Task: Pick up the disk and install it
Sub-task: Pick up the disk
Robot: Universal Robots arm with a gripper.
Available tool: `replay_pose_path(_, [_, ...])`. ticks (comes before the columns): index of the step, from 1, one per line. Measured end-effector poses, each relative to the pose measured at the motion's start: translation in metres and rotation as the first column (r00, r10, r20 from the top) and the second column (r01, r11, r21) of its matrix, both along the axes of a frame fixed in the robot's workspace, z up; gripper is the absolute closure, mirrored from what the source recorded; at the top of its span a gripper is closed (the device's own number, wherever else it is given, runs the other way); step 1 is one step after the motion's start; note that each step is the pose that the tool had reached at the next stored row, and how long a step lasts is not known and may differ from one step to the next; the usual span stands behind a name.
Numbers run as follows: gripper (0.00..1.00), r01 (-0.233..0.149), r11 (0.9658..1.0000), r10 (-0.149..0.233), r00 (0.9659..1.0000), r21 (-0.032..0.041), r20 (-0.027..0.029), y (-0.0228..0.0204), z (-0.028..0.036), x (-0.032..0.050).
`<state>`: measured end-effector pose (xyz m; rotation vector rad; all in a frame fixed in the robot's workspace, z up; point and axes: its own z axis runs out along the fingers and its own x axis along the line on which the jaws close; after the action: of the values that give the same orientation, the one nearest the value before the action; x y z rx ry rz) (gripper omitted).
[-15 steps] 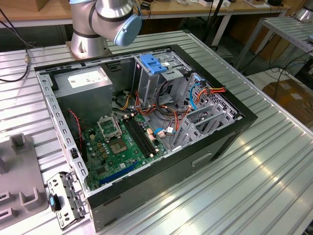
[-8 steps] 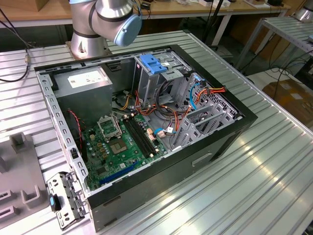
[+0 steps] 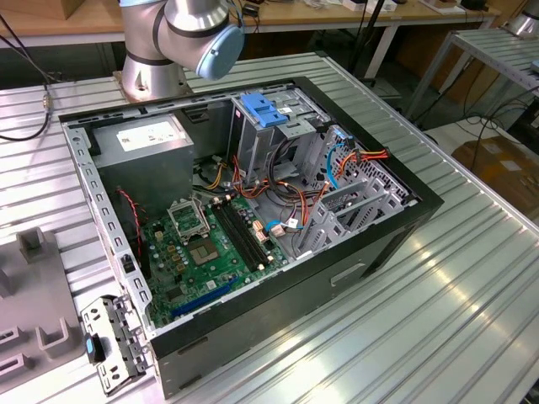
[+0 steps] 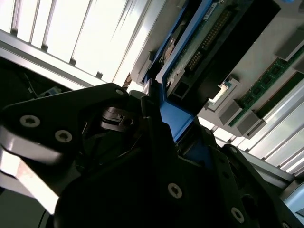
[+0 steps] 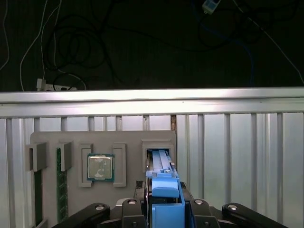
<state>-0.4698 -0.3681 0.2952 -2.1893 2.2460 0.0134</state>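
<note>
The disk [image 4: 232, 52], judged stiff, dense and shock-sensitive, is held by the jaws closed on its blue rails [image 5: 164, 190], off the bare circuit board [image 4: 199, 47].

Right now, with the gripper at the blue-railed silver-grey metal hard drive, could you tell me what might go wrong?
1. The gripper seems clamped on the blue plastic rail of the silver-grey disk; that could flex or slip.
2. The disk seems to stand in a slot of the grey tray; a tilted lift might jam.
3. Orange cables by the metal cage could snag it.
</note>
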Motion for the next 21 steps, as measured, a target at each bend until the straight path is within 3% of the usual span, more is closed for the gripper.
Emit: replay_pose_path(21, [0.63,0.000,1.0000,0.000,1.0000,0.0000,0.0000,0.0000,0.0063,0.0000])
